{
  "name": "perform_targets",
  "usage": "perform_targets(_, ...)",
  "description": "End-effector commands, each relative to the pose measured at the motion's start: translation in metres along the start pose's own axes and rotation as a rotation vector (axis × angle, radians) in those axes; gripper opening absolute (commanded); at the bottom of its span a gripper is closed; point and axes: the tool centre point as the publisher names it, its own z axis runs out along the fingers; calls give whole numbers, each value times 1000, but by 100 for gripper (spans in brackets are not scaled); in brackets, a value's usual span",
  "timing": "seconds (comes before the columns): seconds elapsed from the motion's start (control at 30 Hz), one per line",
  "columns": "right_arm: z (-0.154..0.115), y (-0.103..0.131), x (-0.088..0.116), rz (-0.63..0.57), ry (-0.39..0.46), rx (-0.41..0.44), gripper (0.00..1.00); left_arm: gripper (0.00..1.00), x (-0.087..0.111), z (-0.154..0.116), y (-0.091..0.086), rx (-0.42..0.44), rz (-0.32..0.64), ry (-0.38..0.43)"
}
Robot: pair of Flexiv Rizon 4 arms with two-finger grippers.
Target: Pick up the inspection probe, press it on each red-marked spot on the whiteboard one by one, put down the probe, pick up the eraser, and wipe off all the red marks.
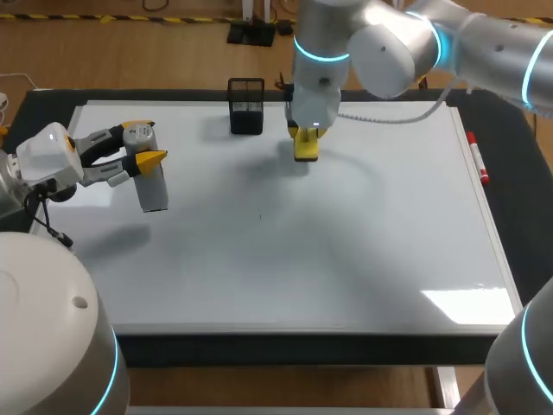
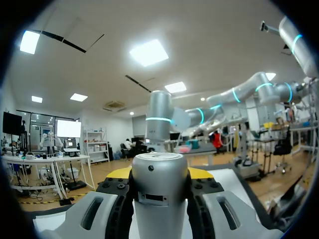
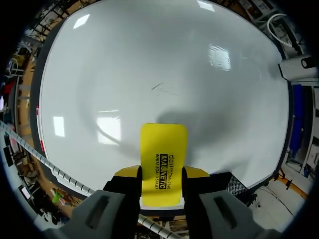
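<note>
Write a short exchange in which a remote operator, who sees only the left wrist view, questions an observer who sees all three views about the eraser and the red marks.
Operator: I see only the probe held in the left gripper. Where is the eraser?
Observer: The right gripper is shut on the eraser, at the far side of the whiteboard, near the black mesh holder.
Operator: Are there any red marks on the board?
Observer: None that I can see. There is only a faint dark stroke near its middle.
</note>
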Motion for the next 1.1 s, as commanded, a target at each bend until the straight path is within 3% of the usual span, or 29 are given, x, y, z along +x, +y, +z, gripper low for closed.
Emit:
perform_targets(0.03,5,-23,-4,-5,20,-36,0,0,0,0,-1,0,1,-1)
perform_targets(0.57,24,-60,-9,-30,18,-81,0,0,0,0,-1,0,1,-1)
perform_targets(1.1,38,-78,-6,-31,14,-111,0,0,0,0,-1,0,1,-1)
